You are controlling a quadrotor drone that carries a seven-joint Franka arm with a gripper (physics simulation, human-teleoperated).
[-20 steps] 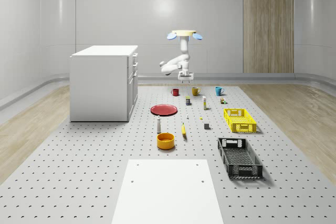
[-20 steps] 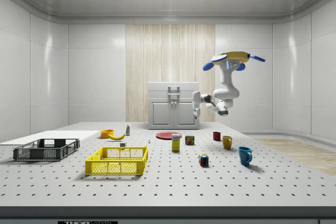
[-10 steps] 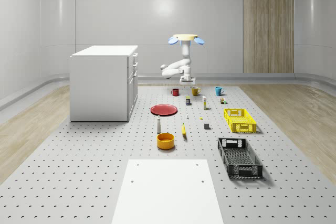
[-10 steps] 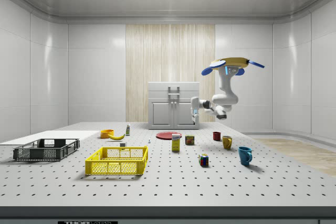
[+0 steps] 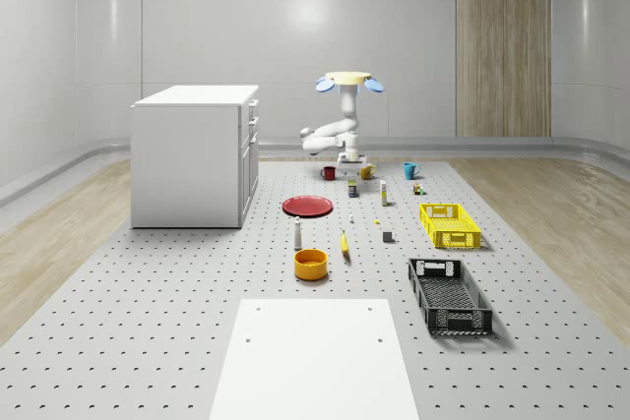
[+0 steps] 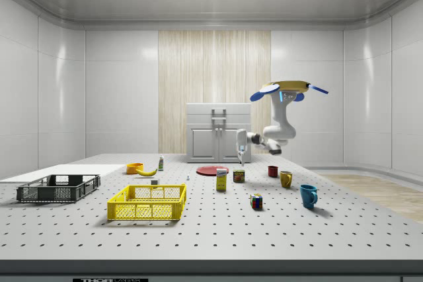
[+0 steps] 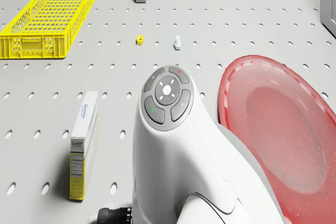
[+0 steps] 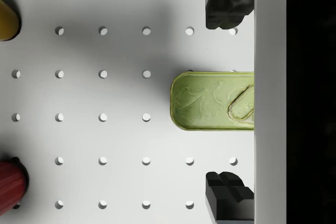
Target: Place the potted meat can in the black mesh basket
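The potted meat can (image 5: 353, 188) stands on the perforated table beyond the red plate; it also appears in the side view (image 6: 238, 176). In the wrist view its green lid (image 8: 212, 100) lies directly below, between the two black fingertips (image 8: 227, 9). My gripper (image 8: 227, 99) is open and points down a short way above the can (image 5: 352, 166) (image 6: 242, 158), apart from it. The drone (image 5: 349, 81) (image 6: 287, 88) hovers over the far part of the table near the mugs. The black mesh basket (image 5: 450, 295) (image 6: 58, 188) sits at the table's near right in the whole-scene view.
A red plate (image 5: 307, 206) (image 7: 278, 129) and a sugar box (image 7: 84, 145) flank the can. Red (image 5: 329, 172), yellow (image 5: 366, 171) and blue (image 5: 410, 170) mugs stand behind it. A yellow basket (image 5: 450, 225), orange bowl (image 5: 310, 264), banana (image 5: 345, 243) and white cabinet (image 5: 192, 154) are nearby.
The drone has dropped lower and the arm has brought the gripper down over the can. The objects on the table have not moved.
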